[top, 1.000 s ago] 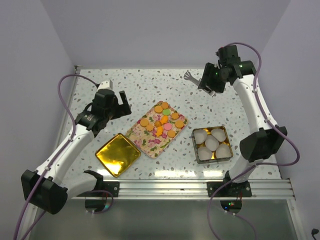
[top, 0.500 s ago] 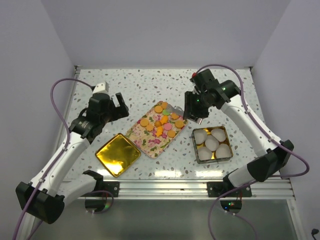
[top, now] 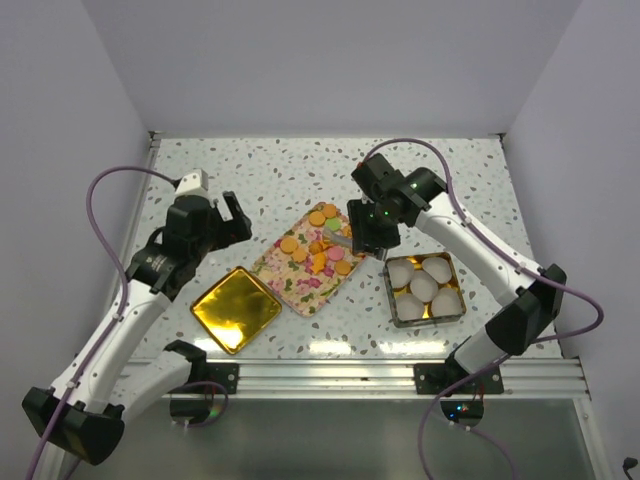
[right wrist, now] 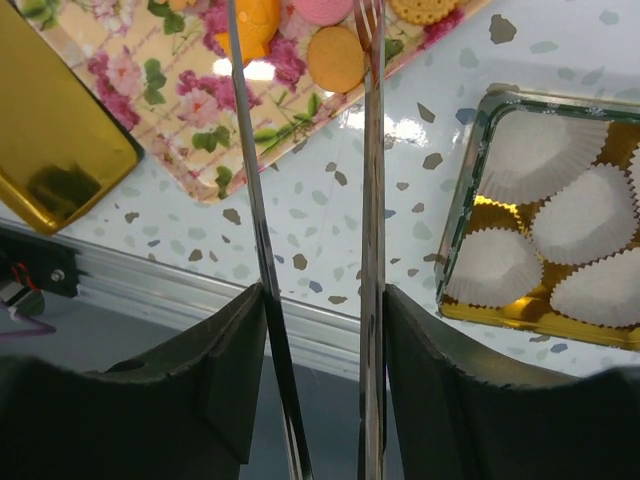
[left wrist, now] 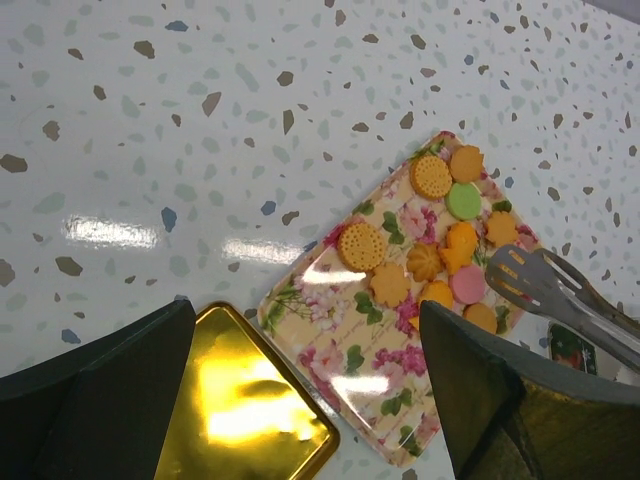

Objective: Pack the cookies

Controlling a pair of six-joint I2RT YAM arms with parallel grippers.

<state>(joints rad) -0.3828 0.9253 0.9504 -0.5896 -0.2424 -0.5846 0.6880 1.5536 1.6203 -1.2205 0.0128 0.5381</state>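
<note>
My right pincer (right wrist: 325, 390) is half closed on thin silver metal tongs (right wrist: 372, 200), whose tips sit over the small round orange, green and pink cookies (top: 325, 240). The cookies lie on a floral rectangular tray (top: 300, 285) in the middle of the speckled white desk (top: 260, 170). My left pincer (left wrist: 305, 395) gapes wide, holding nothing, above a shiny gold square tin (left wrist: 240, 400).

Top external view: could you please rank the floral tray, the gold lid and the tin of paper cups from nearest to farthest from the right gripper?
1. The floral tray: the right gripper, holding tongs, is over its right corner.
2. The tin of paper cups: just right of it, toward the arm bases.
3. The gold lid: far left, beyond the tray.
</note>
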